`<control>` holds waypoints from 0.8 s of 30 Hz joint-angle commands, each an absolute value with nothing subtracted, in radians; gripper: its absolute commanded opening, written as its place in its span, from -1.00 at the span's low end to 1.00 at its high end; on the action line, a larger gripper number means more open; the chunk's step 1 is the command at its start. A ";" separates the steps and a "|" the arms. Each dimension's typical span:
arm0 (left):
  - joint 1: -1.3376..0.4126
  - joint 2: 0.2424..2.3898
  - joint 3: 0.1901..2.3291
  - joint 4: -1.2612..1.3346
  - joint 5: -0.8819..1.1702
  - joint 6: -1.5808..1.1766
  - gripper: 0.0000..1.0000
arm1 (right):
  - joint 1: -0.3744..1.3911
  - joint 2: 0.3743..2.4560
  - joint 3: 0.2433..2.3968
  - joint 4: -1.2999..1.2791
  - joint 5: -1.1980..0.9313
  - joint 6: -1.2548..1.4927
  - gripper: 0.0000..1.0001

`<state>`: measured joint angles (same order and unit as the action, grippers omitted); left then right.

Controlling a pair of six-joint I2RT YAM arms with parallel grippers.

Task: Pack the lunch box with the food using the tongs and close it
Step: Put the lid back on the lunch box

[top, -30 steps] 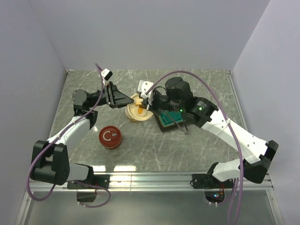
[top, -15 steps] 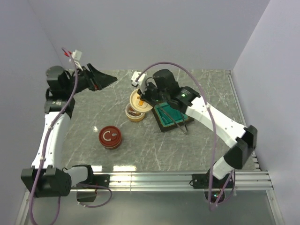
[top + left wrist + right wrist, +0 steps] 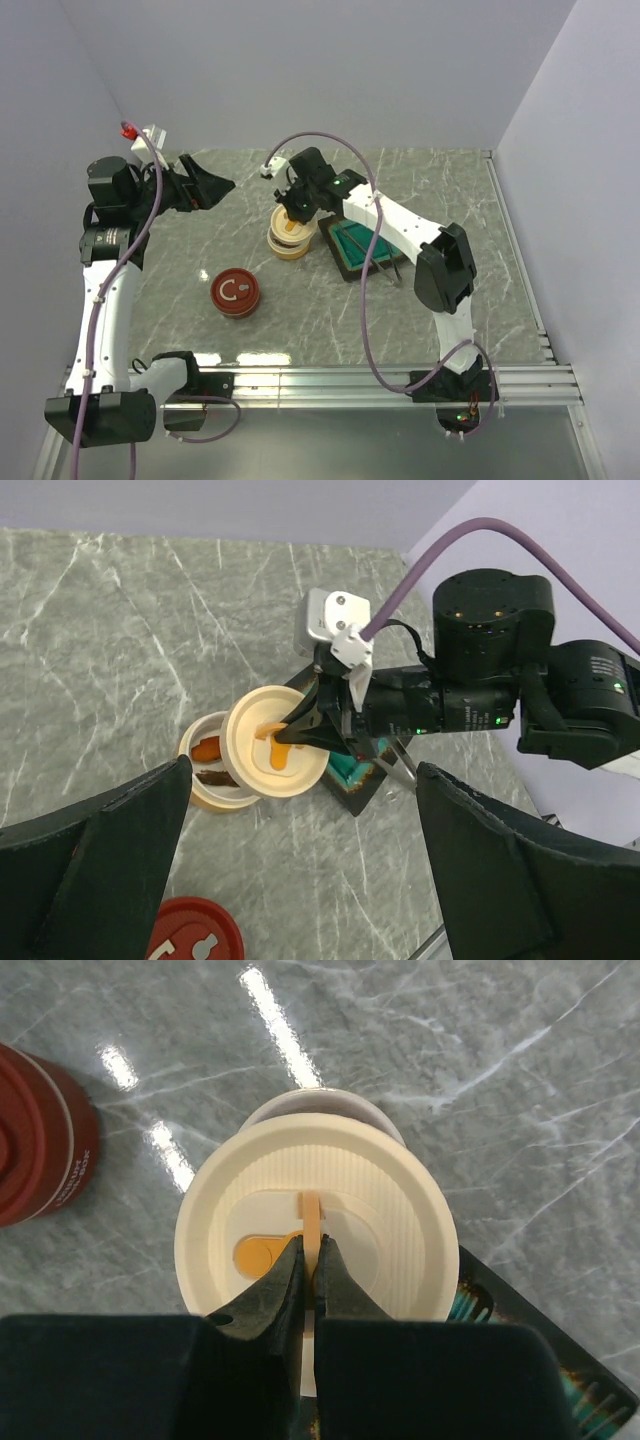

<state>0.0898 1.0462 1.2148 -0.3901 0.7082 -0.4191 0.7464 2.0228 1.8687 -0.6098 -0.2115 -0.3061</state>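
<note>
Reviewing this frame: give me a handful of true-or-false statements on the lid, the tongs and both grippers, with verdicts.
1. The right gripper has its fingers pinched on the orange strap of the cream lid. True.
2. The left gripper is shut on the tongs. False: its fingers are wide open and hold nothing, and the tongs lie on the teal tray.
3. The cream lid sits squarely on the lunch box, covering it completely. False: in the left wrist view the lid is offset, and the box's left part shows with food inside.
4. The red round container stands on the table apart from the lunch box. True.
</note>
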 commanded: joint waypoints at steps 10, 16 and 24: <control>0.132 1.072 1.203 -0.361 0.753 -0.457 0.99 | 0.719 2.060 1.868 -0.437 -0.264 -0.180 -1.00; 0.143 1.066 1.189 -0.347 0.765 -0.476 0.99 | 0.715 2.083 1.855 -0.403 -0.288 -0.155 -1.00; 0.144 1.084 1.183 -0.327 0.798 -0.492 0.99 | 0.695 2.117 1.859 -0.399 -0.299 -0.132 -1.00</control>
<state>0.1406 1.0786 1.1927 -0.3775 0.7631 -0.4694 0.7143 2.1117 1.8576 -0.4488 -0.2829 -0.1524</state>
